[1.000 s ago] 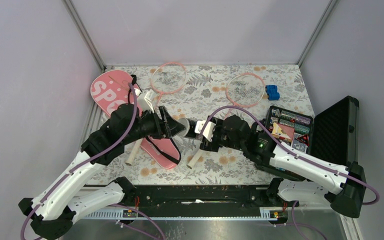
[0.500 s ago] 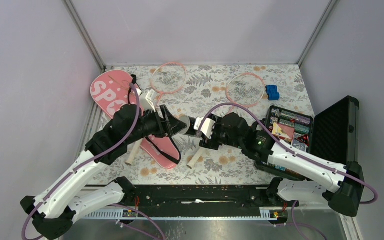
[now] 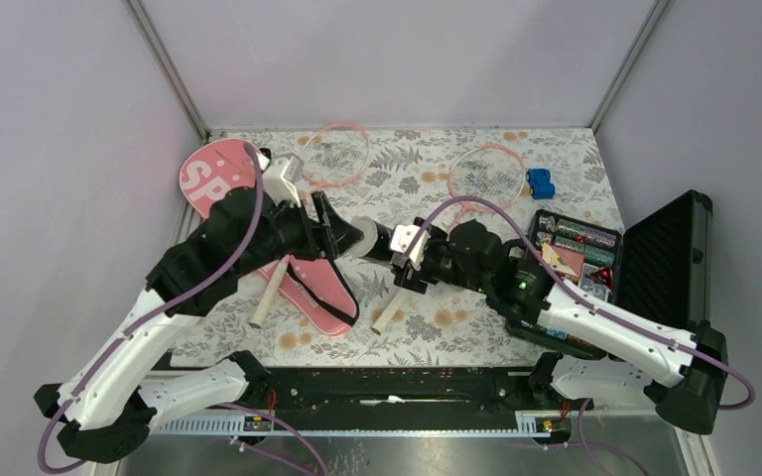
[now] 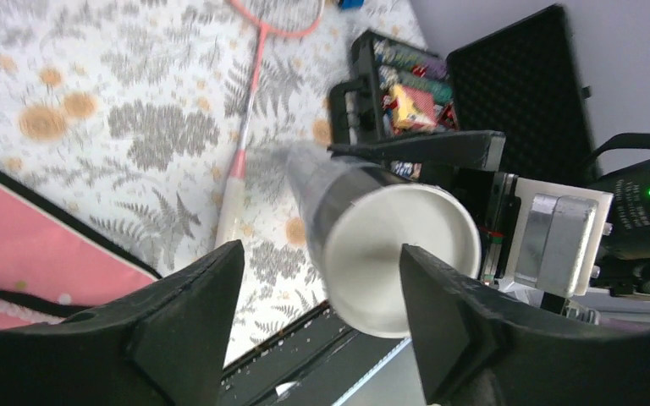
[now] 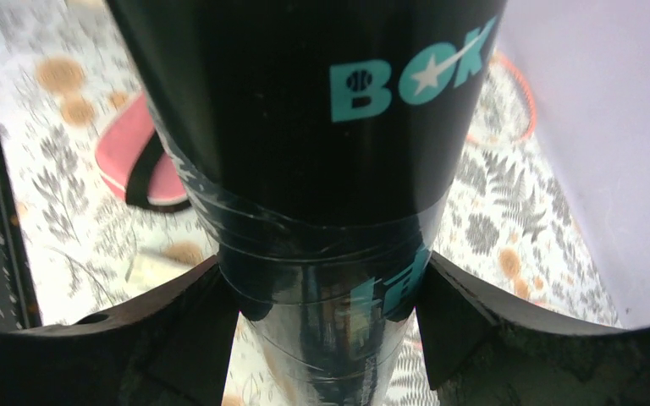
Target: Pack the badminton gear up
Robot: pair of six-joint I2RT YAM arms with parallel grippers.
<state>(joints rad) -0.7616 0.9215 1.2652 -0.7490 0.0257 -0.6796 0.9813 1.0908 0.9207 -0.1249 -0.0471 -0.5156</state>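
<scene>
Your right gripper [image 5: 322, 283] is clamped around the black tube [image 5: 305, 110], holding it up off the flowery cloth [image 3: 456, 332] around mid-table, with the white capped end pointing to 9 o'clock. Your left gripper [image 4: 319, 254] sits right at that end, jaws spread wide with nothing in them. The pink bag [image 3: 208, 178] lies at 10 o'clock from the tube. One racket [image 3: 334, 156] has its head at 12 o'clock. The other racket [image 3: 486, 178] is at 2 o'clock, its shaft running under the tube. The open black case [image 3: 575, 248] is at 3 o'clock, and the blue toy [image 3: 540, 183] is just beside that second racket head.
</scene>
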